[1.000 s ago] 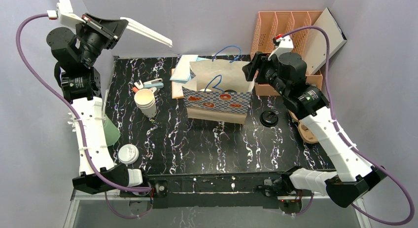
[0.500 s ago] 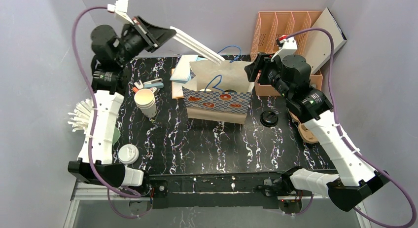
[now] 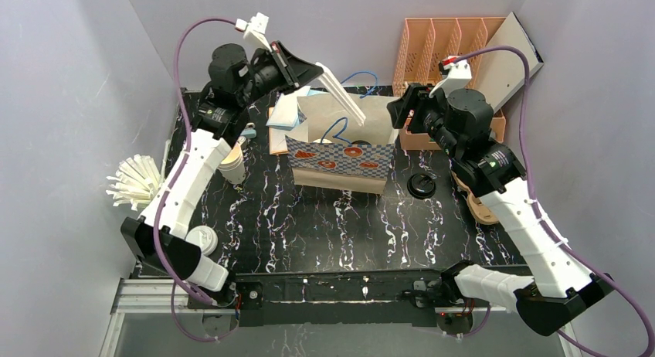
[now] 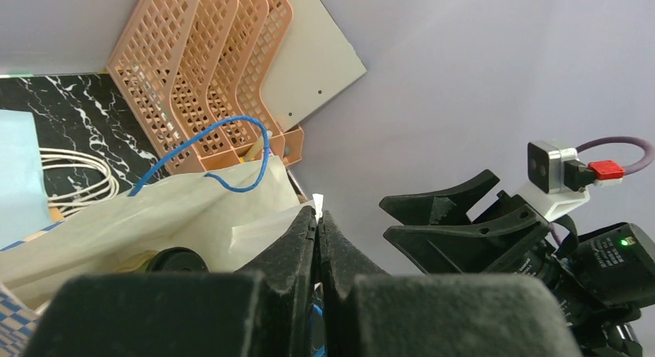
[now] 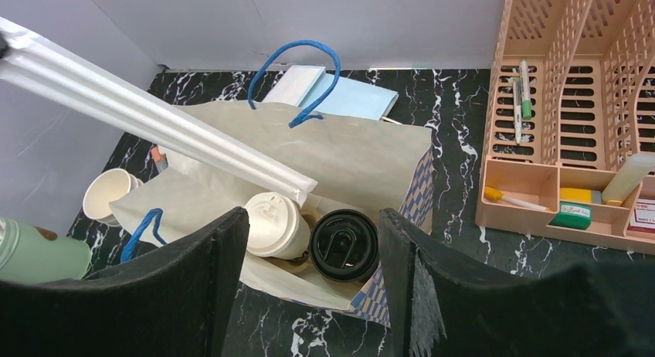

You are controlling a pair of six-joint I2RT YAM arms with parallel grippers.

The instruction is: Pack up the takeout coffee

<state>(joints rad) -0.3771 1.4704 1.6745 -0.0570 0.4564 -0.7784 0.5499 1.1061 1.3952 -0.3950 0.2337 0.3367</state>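
A patterned paper bag (image 3: 340, 168) with blue handles stands open at the back middle of the table. Inside it stand a white-lidded cup (image 5: 270, 222) and a black-lidded cup (image 5: 344, 245). Their walls are mostly hidden, so I cannot tell which is the takeout coffee. My left gripper (image 3: 317, 66) reaches over the bag from the left, shut on long white wrapped straws (image 3: 344, 94). The straws (image 5: 154, 125) slant down, their tip just above the white lid. My right gripper (image 5: 313, 218) hangs open over the bag's right end, with nothing between its fingers.
Stacked cream cups (image 3: 230, 160) stand left of the bag. A holder full of white straws (image 3: 133, 181) sits at the left edge, with a loose white lid (image 3: 202, 237) nearer. A black lid (image 3: 422, 185) lies right of the bag. A peach organiser (image 3: 448, 48) fills the back right.
My left arm has swung from the far left to over the bag, carrying the straws, whose tip now points down into the opening. The right arm has hardly moved.
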